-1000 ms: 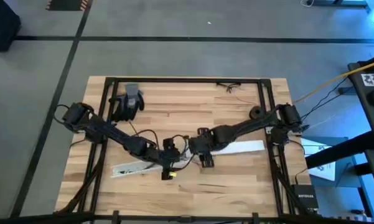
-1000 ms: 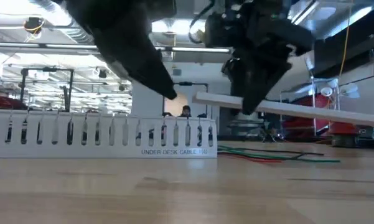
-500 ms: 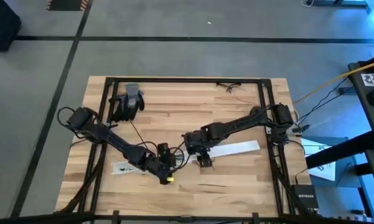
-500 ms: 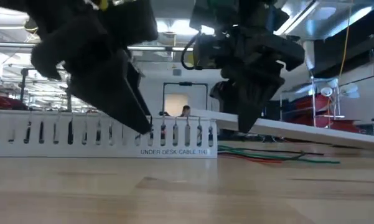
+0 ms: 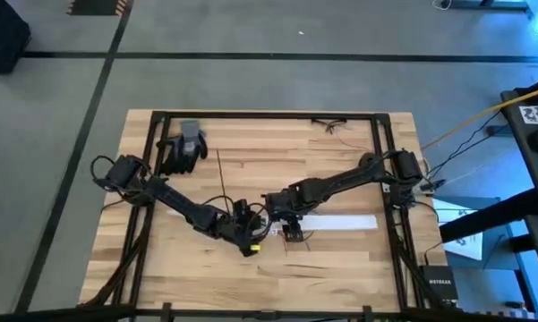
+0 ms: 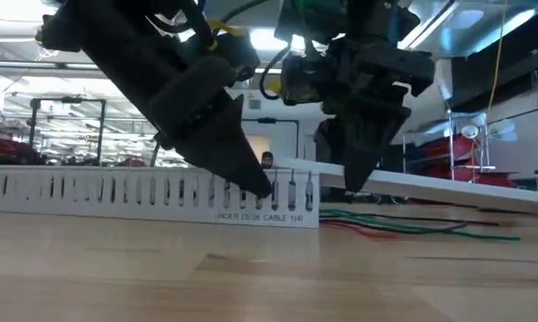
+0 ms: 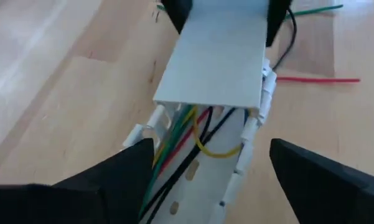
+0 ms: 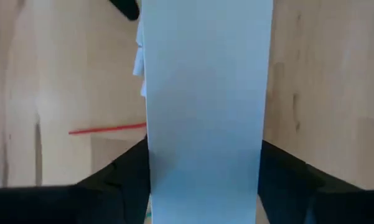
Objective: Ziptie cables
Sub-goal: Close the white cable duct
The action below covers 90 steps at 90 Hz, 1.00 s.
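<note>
While my two arms meet near the middle of the wooden table (image 5: 340, 259), my right gripper (image 8: 204, 180) holds a flat white cover strip (image 8: 205, 93). Its fingers (image 8: 127, 171) press on both long edges of the strip, clamped tight. One end of this cover sits over the white slotted tray (image 6: 116, 192), and its other end lies toward the table's right side. My left gripper (image 7: 205, 177) is low at the tray, just beside my right one. Its fingers (image 7: 121, 171) are spread apart, one on each side of the tray, and I cannot tell if they touch it. The cables (image 7: 187, 140) lie inside the tray: green, red, black and yellow ones. More cables (image 6: 412, 224) rest loose on the wood past the tray's end. A thin dark strand sticks out from my left arm, near a dark glove (image 5: 183, 148).
</note>
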Tool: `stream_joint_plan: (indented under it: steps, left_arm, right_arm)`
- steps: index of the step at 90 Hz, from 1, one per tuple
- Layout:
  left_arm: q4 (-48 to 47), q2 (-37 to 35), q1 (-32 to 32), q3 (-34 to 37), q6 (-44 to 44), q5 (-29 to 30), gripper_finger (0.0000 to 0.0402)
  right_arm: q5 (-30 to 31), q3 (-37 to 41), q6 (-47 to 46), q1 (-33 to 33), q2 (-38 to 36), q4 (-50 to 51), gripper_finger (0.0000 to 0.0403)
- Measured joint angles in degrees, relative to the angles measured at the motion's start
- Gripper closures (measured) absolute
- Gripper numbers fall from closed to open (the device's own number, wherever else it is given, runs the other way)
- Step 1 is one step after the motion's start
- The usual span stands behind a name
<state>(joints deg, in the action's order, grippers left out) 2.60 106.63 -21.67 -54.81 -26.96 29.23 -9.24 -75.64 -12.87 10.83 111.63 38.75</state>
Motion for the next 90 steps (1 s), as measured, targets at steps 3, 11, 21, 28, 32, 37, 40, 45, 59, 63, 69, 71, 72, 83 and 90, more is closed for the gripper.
stream_joint_plan:
  steps: [3, 11, 21, 28, 32, 37, 40, 45, 59, 63, 69, 71, 72, 83, 90]
  left_arm:
    - [0.01, 0.0, 0.02, 0.0, -0.29, 0.42, 0.0086]
    - [0.13, 0.04, 0.03, 0.0, -1.09, 1.0, 0.0086]
    - [0.38, 0.09, 0.04, 0.0, -1.54, 1.6, 0.0086]
    - [1.17, 0.63, 0.04, 0.02, -1.8, 2.36, 0.0086]
    - [2.07, 0.96, 0.02, 0.04, -1.71, 2.89, 0.0086]
    - [3.55, 1.94, 0.08, 0.04, -1.63, 2.96, 0.0086]
    - [4.09, 2.37, 0.06, 0.04, -1.54, 3.0, 0.0086]
    - [4.41, 2.78, 0.06, 0.0, -1.38, 3.0, 0.0086]
    - [4.99, 2.88, 0.06, 0.0, -0.88, 2.98, 0.0086]
    - [5.3, 2.89, 0.05, 0.02, -0.85, 2.92, 0.0086]
    - [5.59, 2.89, -0.03, 0.02, -0.63, 2.69, 0.0086]
    - [5.62, 2.89, -0.03, 0.02, -0.58, 2.69, 0.0086]
    - [5.63, 2.89, -0.03, 0.02, -0.55, 2.69, 0.0086]
    - [5.77, 2.89, -0.03, 0.02, -0.61, 2.69, 0.0086]
    - [6.17, 2.89, 0.08, 0.07, -0.64, 2.77, 0.0086]
  right_arm:
    - [0.6, 0.0, -1.49, 0.37, 0.0, -0.08, 0.0173]
    - [2.28, 0.0, -4.92, 1.55, 0.02, -0.34, 0.0173]
    - [4.2, 0.0, -7.12, 2.93, 0.07, -0.79, 0.0173]
    - [5.26, -0.07, -8.3, 3.58, 0.1, -1.16, 0.0173]
    - [5.24, -0.23, -8.77, 3.8, 0.13, -0.94, 0.0173]
    - [5.11, -0.33, -8.95, 3.83, 0.15, -0.75, 0.0173]
    - [4.83, -0.35, -9.0, 3.83, 0.15, -0.75, 0.0173]
    - [4.31, -0.39, -9.12, 3.72, 0.15, -0.65, 0.0173]
    - [-0.33, -0.44, -9.01, 2.85, 0.15, -0.93, 0.0173]
    - [-1.56, -0.44, -9.08, 2.8, 0.15, -1.21, 0.0173]
    - [-2.58, -0.44, -9.24, 2.82, 0.15, -1.41, 0.0173]
    - [-2.63, -0.44, -9.3, 2.83, 0.09, -1.41, 0.0173]
    - [-2.62, -0.44, -9.34, 2.85, 0.02, -1.41, 0.0173]
    - [-2.92, -0.42, -10.17, 2.89, -0.09, -1.7, 0.0173]
    - [-2.76, -0.39, -11.73, 2.96, -0.06, -2.34, 0.0173]
